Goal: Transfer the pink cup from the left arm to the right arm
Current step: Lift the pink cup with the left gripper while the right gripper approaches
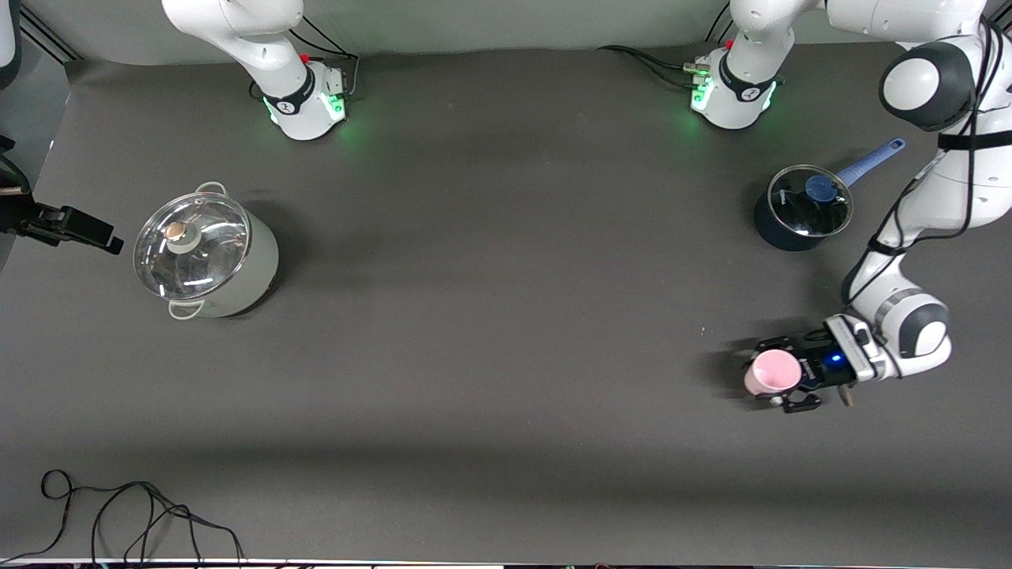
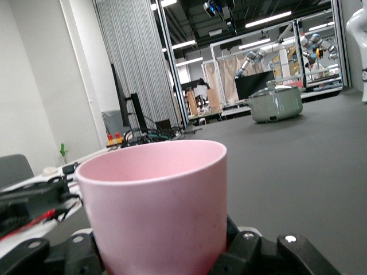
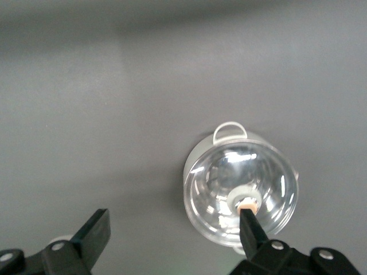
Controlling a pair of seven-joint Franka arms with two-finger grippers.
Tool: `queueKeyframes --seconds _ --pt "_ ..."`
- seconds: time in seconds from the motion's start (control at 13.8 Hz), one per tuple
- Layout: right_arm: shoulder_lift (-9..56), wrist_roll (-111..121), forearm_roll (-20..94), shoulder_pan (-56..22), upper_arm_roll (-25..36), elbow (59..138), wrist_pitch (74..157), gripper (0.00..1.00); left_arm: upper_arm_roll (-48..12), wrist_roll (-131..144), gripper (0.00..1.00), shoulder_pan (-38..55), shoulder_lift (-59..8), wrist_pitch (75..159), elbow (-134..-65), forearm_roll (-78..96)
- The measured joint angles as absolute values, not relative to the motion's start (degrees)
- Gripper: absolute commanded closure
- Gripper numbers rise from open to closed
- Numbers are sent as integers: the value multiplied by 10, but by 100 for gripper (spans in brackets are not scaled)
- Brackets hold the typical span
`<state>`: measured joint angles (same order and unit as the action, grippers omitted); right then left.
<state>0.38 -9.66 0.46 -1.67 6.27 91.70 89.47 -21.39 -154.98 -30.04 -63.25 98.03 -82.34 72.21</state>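
The pink cup (image 1: 771,371) stands upright, mouth up, low over the table near the left arm's end, nearer to the front camera than the blue saucepan. My left gripper (image 1: 780,374) is shut on the pink cup, one finger on each side of its wall. In the left wrist view the pink cup (image 2: 155,200) fills the foreground between the black fingers (image 2: 252,252). My right gripper (image 1: 95,233) hangs open at the right arm's end of the table, beside the big pot. In the right wrist view my right gripper (image 3: 173,217) holds nothing and table and part of the big pot show between its fingers.
A grey-green pot with a glass lid (image 1: 205,257) stands toward the right arm's end, also seen as the pot (image 3: 241,192) and the pot (image 2: 276,103). A dark blue saucepan (image 1: 802,207) with lid and blue handle sits near the left arm. A black cable (image 1: 126,514) lies at the front edge.
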Motion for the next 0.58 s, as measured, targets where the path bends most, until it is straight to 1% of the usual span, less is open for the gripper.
queueKeyframes --seconds 0.14,0.36,0.58 --pt "-1 -188 5 -34 62 913 883 0 -239 -1550 100 -266 -632 1013 -812 745" --pt "-2 -326 5 -53 61 905 876 0 -275 -1532 100 -201 -632 1092 -775 761" --pt "-3 -428 5 -54 57 899 865 0 -332 -1509 100 -147 -632 1217 -753 795"
